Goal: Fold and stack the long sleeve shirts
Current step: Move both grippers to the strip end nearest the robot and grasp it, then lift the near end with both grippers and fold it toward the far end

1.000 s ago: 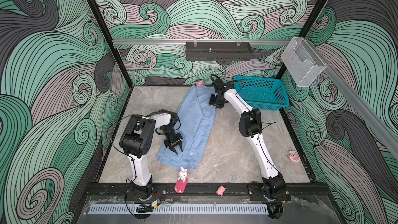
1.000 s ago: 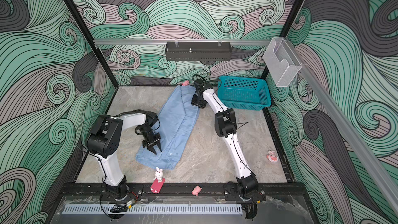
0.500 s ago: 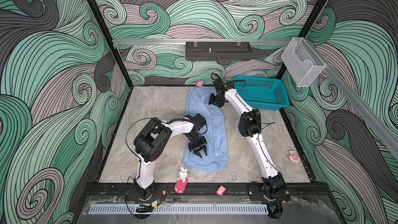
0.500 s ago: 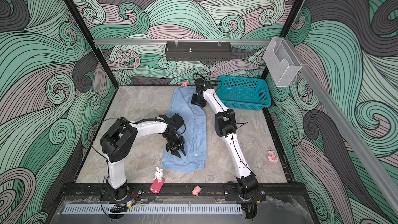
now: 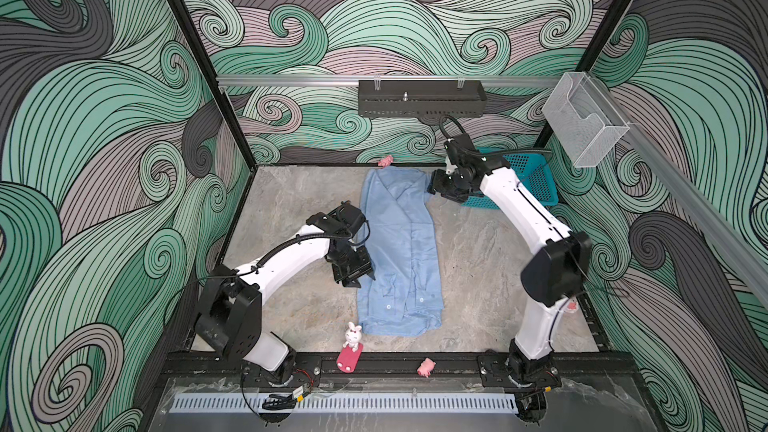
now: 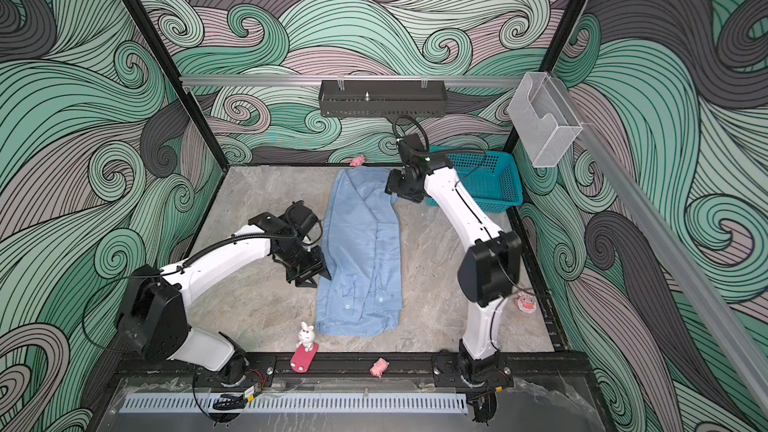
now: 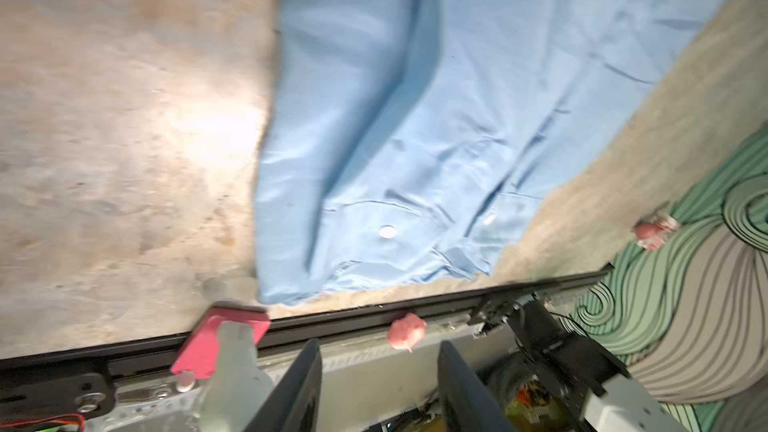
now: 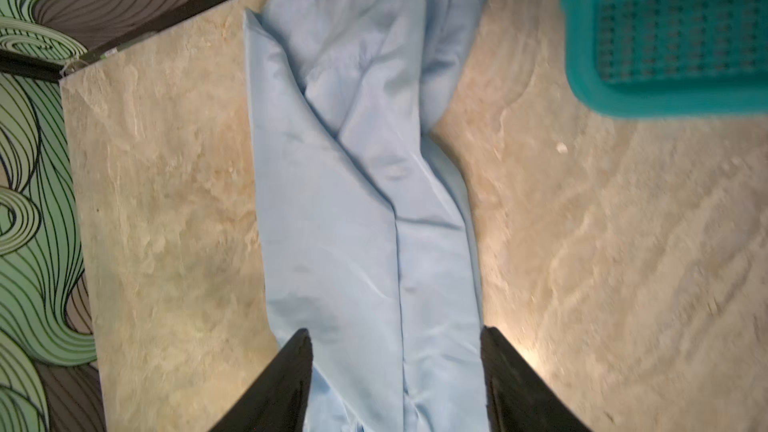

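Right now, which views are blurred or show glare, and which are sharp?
Left wrist view: smeared throughout, with a bright glare patch on the table; right wrist view: mildly blurred, the shirt readable, a small glare spot on the table; both top views: sharp and evenly lit, shirt buttons distinct.

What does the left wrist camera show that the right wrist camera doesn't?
Only the left wrist view shows a white button, the pink stand and the pink pig toy at the front. Only the right wrist view shows the teal basket. Both show the light blue shirt on the stone table, seen past an open pincer: the left pincer and the right pincer.
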Tool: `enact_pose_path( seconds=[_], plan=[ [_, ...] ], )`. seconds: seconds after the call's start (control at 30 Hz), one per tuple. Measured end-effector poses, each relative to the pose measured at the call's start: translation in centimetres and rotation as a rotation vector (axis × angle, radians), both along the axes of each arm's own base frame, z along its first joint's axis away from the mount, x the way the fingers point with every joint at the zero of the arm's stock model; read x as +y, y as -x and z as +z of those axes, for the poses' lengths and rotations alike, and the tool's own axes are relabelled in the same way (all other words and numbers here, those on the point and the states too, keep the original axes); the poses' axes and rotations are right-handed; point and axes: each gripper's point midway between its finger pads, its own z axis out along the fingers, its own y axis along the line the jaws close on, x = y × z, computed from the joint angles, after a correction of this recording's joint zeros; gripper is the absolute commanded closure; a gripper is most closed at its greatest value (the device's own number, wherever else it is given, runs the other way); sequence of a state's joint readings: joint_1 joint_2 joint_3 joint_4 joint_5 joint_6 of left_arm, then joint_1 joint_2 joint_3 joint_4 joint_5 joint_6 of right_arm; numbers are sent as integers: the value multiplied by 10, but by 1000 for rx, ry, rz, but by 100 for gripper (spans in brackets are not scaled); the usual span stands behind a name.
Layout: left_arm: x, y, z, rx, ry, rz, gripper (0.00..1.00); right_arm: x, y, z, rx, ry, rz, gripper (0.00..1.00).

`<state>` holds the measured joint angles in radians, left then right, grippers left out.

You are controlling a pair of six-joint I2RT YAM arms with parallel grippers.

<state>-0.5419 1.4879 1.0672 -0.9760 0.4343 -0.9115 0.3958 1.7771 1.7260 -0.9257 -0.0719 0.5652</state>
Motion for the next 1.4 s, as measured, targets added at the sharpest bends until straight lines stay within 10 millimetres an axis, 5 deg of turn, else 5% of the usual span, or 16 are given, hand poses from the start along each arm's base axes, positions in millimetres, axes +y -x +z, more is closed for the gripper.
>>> enact_pose_path(
  seconds=[0.27,0.4,0.5,0.73,1.2,1.4],
  plan=[
    [29,19,-41,60,-40,-14,49,-7,143,-118,295,0,72,32],
    [28,21,-54,43,-6,-30,48,-6,194,-140,357,-22,105,31],
    [25,26,-63,47,28,-40,48,-2,212,-149,362,-68,114,30],
    [13,28,-74,34,101,-78,48,3,237,-183,439,-136,109,30],
    [-17,38,-80,15,239,-152,48,39,234,-179,412,-305,174,34],
    [-26,42,-87,35,273,-150,83,40,235,-180,411,-320,173,38]
  ],
)
